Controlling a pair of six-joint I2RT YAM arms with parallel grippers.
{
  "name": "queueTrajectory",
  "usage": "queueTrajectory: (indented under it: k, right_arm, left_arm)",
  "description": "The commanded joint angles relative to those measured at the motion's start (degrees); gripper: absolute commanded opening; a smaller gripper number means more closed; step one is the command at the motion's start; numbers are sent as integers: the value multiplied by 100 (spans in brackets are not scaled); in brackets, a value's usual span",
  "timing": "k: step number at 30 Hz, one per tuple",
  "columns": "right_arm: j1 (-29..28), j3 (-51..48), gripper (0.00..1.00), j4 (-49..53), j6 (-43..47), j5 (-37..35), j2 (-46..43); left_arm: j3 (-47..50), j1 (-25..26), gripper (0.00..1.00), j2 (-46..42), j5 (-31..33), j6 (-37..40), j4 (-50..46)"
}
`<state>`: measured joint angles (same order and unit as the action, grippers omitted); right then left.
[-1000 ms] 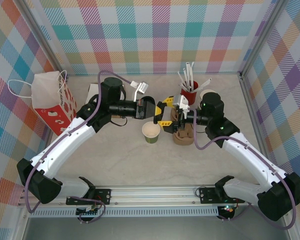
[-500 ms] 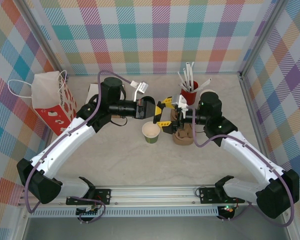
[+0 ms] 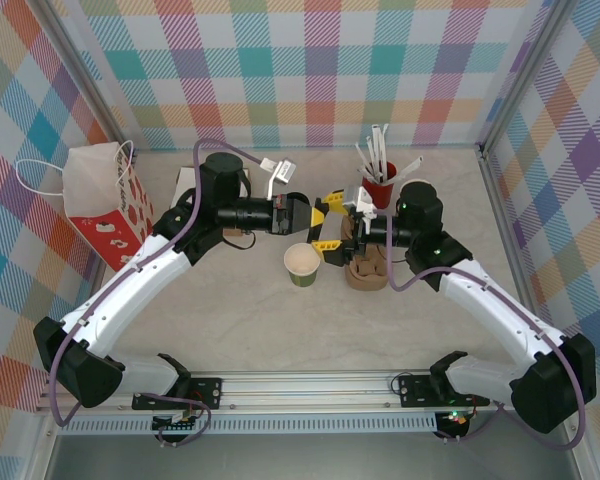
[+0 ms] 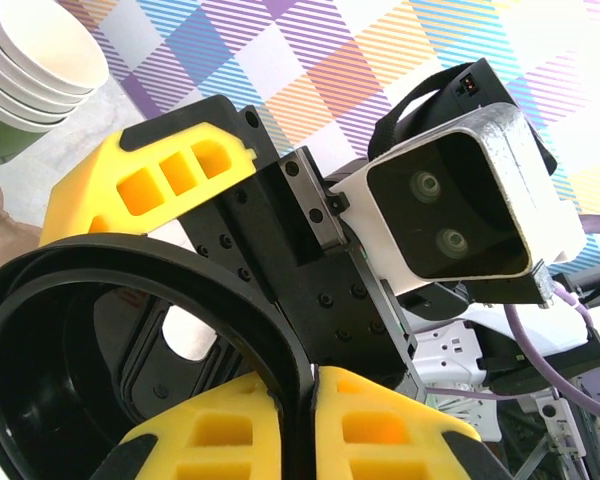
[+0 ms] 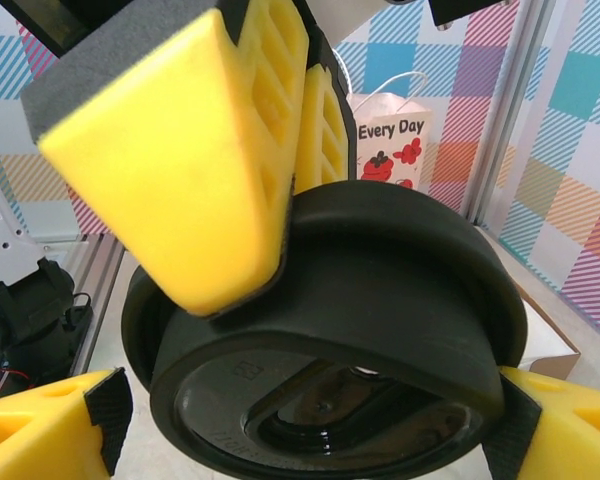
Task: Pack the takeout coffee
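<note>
The takeout coffee cup [image 3: 302,263], olive-green with a cream inside, stands lidless on the table. Above and behind it my left gripper [image 3: 307,214] is shut on the rim of a round black lid [image 4: 130,320], its yellow fingers [image 4: 380,430] pinching the edge. In the right wrist view the lid [image 5: 360,300] hangs on edge with its top side facing the camera. My right gripper [image 3: 330,224] is open, its yellow fingertips [image 5: 50,435] on either side of the lid.
A brown cup holder [image 3: 368,268] sits right of the cup. Behind it stands a red cup of white straws [image 3: 378,183]. A stack of cream-rimmed cups [image 4: 35,60] stands nearby. A paper bag [image 3: 102,205] is at the left wall, a white box [image 3: 185,183] beside it.
My right gripper has moved left up to the lid and spread its jaws wider around it. The left gripper stays shut on the lid, almost still.
</note>
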<state>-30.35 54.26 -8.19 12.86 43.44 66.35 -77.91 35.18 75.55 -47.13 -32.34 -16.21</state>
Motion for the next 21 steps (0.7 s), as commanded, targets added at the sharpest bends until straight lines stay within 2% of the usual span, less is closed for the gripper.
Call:
queueTrajectory:
  k: [1,5,8,13,15,16,21]
  right_arm:
    - [-6,146,89,-245,-46,318,47]
    - [-6,164,88,-211,9,315,32]
    - [0,172,78,-51,149,273,-14]
    - [1,172,78,-50,174,269,-65]
    - [-2,212,74,21,188,266,-61]
    - [2,231,74,84,218,255,-60]
    - [0,367,74,779,502,7,-78]
  left_arm:
    - [-49,33,1,-164,-129,-71,416]
    - [-45,42,1,-163,-134,-77,410]
    - [-31,38,1,-175,-140,-71,390]
    - [-31,39,1,-181,-143,-65,390]
    - [-23,41,2,-168,-121,-66,373]
    - [-23,42,3,-173,-99,-60,360]
    - [-34,41,22,-193,166,141,75]
